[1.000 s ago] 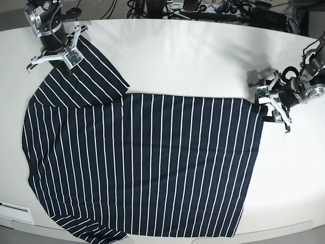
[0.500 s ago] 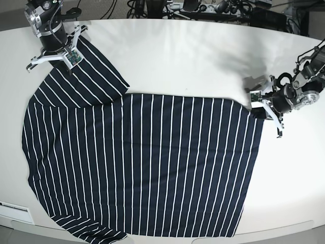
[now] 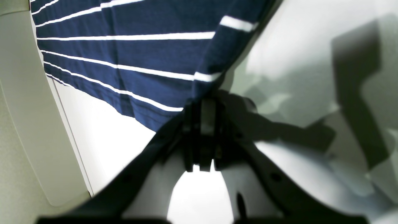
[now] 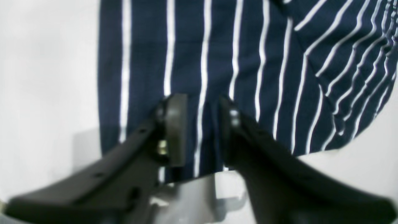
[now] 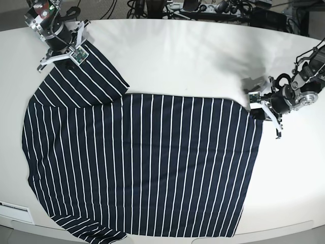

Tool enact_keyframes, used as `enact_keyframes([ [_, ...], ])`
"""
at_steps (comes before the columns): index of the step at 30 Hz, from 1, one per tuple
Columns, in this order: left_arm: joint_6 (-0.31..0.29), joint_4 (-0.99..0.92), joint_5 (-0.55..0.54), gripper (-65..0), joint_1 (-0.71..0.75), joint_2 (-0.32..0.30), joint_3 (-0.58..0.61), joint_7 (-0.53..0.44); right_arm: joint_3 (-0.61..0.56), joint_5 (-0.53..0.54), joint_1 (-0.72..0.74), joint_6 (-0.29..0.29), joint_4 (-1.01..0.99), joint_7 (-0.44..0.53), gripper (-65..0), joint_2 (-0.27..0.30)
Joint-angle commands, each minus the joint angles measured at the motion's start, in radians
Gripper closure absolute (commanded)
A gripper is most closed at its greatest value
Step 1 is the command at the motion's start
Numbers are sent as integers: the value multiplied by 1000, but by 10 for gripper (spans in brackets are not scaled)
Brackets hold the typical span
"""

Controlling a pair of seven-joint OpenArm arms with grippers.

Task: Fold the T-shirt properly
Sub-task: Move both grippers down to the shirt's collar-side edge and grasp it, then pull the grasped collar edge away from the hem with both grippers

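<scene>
The dark navy T-shirt (image 5: 142, 162) with thin white stripes lies spread flat on the white table (image 5: 193, 56). One sleeve points to the far left. In the base view my left gripper (image 5: 260, 109) is at the shirt's far right hem corner. The left wrist view shows that gripper (image 3: 202, 121) shut, with the corner of the T-shirt (image 3: 124, 53) pinched at its tips. My right gripper (image 5: 71, 50) hovers at the end of the far left sleeve. In the right wrist view that gripper (image 4: 202, 124) is open, and striped T-shirt cloth (image 4: 264, 62) shows through the gap.
Cables and equipment (image 5: 167, 10) line the table's far edge. The shirt's other sleeve (image 5: 91, 231) reaches the near edge at the lower left. A white label (image 5: 15, 208) sits on the front left edge.
My left gripper has moved onto the hem corner and shut on it. My right gripper has opened, come lower and moved slightly to the right over the sleeve.
</scene>
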Motion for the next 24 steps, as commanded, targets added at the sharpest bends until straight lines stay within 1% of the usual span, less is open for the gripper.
enact_keyframes([
  [1,-41,-2,-2,0,0,-13,5,12,6,1,-3,0,10,-3,-284,12],
  [3,-41,-2,-2,0,0,-13,5,12,6,13,-3,1,10,-9,-319,12],
  [5,-41,-2,-2,0,0,-13,5,12,4,61,-3,11,10,-29,-319,12],
  [7,-41,-2,-2,0,0,-13,5,12,3,107,-3,43,10,-57,-319,12],
  [8,-41,-2,-2,0,0,-13,5,12,3,105,-3,44,11,-59,-319,12],
  [9,-41,-2,-2,0,0,-13,5,12,3,90,-3,21,16,-58,-319,12],
  [11,-41,-2,-2,0,0,-13,5,12,3,20,-3,-47,45,-51,-319,12],
  [12,-41,-2,-2,0,0,-13,5,12,3,-6,-3,-71,67,-51,-319,12],
  [13,-41,-2,-2,0,0,-13,5,12,3,-13,-3,-77,92,-52,-319,12],
  [14,-41,-2,-2,0,0,-13,5,12,3,-6,-5,-71,114,-54,-319,12],
  [16,-41,-2,-2,0,0,-13,5,12,3,30,-14,-35,143,-61,-319,12],
  [19,-41,-2,-2,0,0,-14,5,13,3,85,-40,5,145,-69,-319,11],
  [24,-42,-2,-2,0,0,-13,5,11,3,90,-81,5,145,-87,-320,11],
])
